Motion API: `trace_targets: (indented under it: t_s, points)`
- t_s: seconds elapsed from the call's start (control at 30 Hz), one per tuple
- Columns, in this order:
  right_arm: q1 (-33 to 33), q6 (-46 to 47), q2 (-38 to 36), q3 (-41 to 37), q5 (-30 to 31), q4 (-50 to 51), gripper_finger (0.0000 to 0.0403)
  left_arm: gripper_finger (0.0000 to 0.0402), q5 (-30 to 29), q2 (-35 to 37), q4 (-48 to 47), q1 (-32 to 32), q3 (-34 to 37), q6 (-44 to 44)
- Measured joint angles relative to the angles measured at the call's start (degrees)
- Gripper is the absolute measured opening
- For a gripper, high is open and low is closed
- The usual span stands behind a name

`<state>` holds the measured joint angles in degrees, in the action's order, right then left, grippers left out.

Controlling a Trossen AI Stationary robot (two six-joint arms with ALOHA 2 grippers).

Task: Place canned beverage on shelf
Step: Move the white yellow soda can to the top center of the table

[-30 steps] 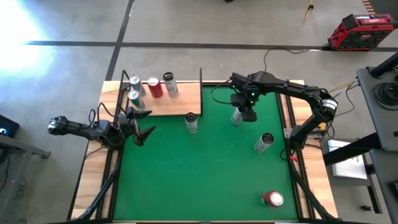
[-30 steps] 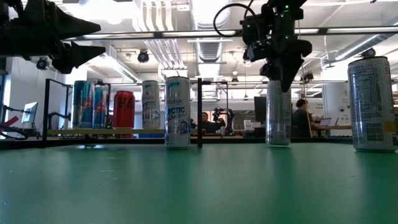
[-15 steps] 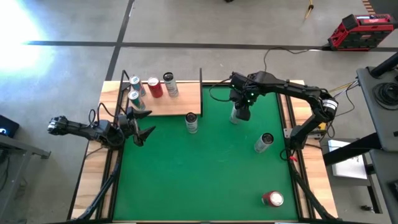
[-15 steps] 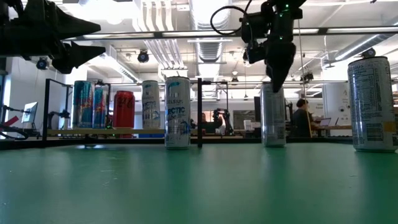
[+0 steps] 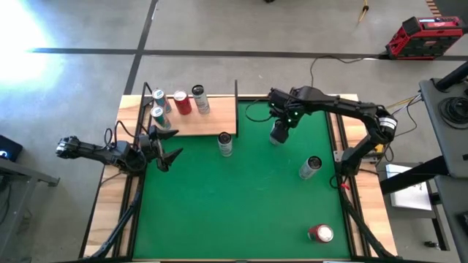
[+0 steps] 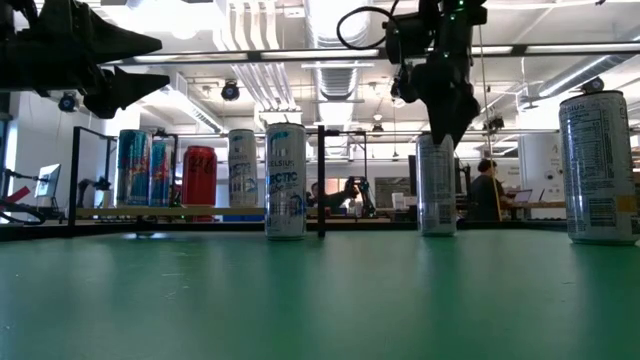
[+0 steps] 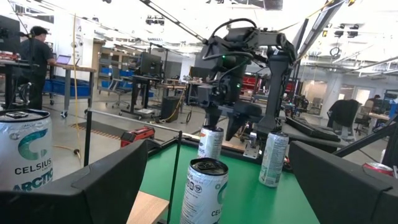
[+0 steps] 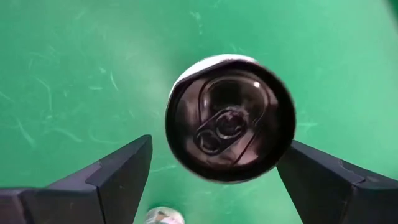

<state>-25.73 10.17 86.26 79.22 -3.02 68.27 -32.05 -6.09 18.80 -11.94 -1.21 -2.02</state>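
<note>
the right gripper [image 8: 211,171] hangs spread wide directly over a slim silver aluminium can [image 8: 230,126] standing upright on the green mat [image 5: 241,197], well apart from the flat light-wood shelf [image 5: 212,120]. grasping seems in hand; next, lower and clench. left gripper [image 5: 162,145] waits open beside the shelf.

Silver can [image 5: 278,134] upright on green mat, light-wood shelf [image 5: 196,115] holding apparently four upright cans

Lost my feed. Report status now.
Right pincer open, poised over upright can on green mat, not gripping. Left pincer open, waiting beside shelf. Another can stands before the shelf.
</note>
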Motion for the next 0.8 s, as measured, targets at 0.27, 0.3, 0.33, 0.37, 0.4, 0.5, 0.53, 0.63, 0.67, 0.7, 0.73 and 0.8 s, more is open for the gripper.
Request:
trace_targets:
  t_s: [0.27,0.3,0.33,0.37,0.4,0.5,0.53,0.63,0.67,0.7,0.73,0.8]
  points:
    - [1.6,13.4,0.0,0.0,0.0,2.0,0.0320,0.0375,0.0,0.0,0.0,0.0,0.0,0.0]
    - [1.6,16.8,0.0,0.0,0.0,2.2,0.0320,0.0375,0.0,0.0,0.0,0.0,0.0,0.0]
    - [1.5,20.5,0.0,0.0,0.0,2.4,0.0320,0.0375,0.0,0.0,0.0,0.0,0.0,0.0]
    - [1.4,24.4,0.0,0.0,0.1,2.9,0.0320,0.0375,0.0,0.0,0.0,0.0,0.0,0.0]
    - [1.3,28.3,0.0,0.0,0.0,3.4,0.0320,0.0375,0.0,0.0,0.0,0.0,0.0,0.0]
    - [1.3,40.3,-0.2,0.0,-0.2,4.5,0.0320,0.0375,0.0,0.0,0.0,0.0,0.0,0.0]
    - [1.4,44.1,-0.5,0.0,-0.6,4.5,0.0320,0.0375,0.0,0.0,0.0,0.0,0.0,0.0]
    - [1.5,53.9,-1.1,0.1,-3.5,4.4,0.0320,0.0375,0.0,0.0,0.0,0.0,0.0,0.0]
    - [1.5,55.7,-1.1,0.1,-4.9,4.4,0.0320,0.0375,0.0,0.0,0.0,0.0,0.0,0.0]
    - [1.6,57.0,-1.1,0.1,-6.3,4.3,0.0320,0.0375,0.0,0.0,0.0,0.0,0.0,0.0]
    - [1.7,58.5,-1.1,0.1,-7.6,4.3,0.0320,0.0375,0.0,0.0,0.0,0.0,0.0,0.0]
    - [1.7,63.4,-1.2,0.1,-9.5,4.2,0.0320,0.0375,0.0,0.0,0.0,0.0,0.0,0.0]
